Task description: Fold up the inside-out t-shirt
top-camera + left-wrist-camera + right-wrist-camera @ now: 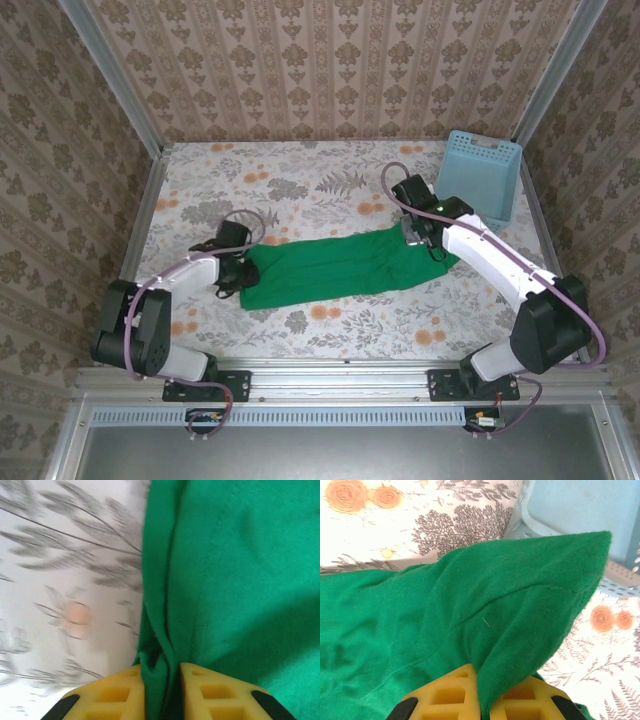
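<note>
Tabletop [300,185] t-shirt [340,265]: wrist views show left gripper [162,682] closing, right gripper [484,692] pinching.

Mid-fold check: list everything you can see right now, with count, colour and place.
shirt: one, bright green, stretched in a band across the near middle of the table, between the two claws.
basket: one, light blue, far right corner of the table, apart from the shirt.
table: one, white with orange and grey floral print, under everything.
left claw: one, yellow, closing on the shirt's left end.
right claw: one, yellow, shut on the shirt's right end.
</note>
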`<state>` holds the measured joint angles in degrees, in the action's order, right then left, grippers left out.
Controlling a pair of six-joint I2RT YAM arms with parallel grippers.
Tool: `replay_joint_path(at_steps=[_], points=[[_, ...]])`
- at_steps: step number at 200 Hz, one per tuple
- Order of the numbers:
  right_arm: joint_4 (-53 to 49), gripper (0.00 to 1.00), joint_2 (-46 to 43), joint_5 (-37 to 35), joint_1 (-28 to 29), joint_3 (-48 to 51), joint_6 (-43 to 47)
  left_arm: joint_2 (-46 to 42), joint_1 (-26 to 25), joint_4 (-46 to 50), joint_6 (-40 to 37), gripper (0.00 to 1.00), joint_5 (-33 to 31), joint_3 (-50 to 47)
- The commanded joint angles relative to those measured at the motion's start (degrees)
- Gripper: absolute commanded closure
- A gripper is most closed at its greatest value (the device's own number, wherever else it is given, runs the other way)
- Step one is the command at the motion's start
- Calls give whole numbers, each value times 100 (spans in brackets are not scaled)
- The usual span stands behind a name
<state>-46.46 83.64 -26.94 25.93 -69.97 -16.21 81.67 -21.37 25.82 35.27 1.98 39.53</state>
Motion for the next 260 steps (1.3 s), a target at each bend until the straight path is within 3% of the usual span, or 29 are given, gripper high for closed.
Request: replay_joint_path(at_steps=[1,23,40,83,108,144,196,260], points=[[-659,100,96,-722,349,-508,200,-114,-512,-224,466,82,130,-77],[-1025,100,380,-979,724,-908,250,-236,-994,-307,703,84,84,-19],[-1223,100,579,-927,1000,-1181,144,-411,-1063,-507,829,87,172,-116],[-843,100,915,410,1696,-1472,-545,-723,-1084,-1197,1028,90,448,-531],[16,100,1068,1588,1849,-1251,-1321,-706,-1080,-1605,1204,91,564,-844],[731,100,1430,2225,2025,-1260,-1924,-787,-1080,-1852,1317,92,572,-1150],[1127,100,1932,2781,2237,-1608,-2190,-903,-1063,-1972,1298,92,548,-1289],[1442,100,2198,2953,2279,-1774,-2553,-929,-1063,-2124,1358,94,602,-1379]])
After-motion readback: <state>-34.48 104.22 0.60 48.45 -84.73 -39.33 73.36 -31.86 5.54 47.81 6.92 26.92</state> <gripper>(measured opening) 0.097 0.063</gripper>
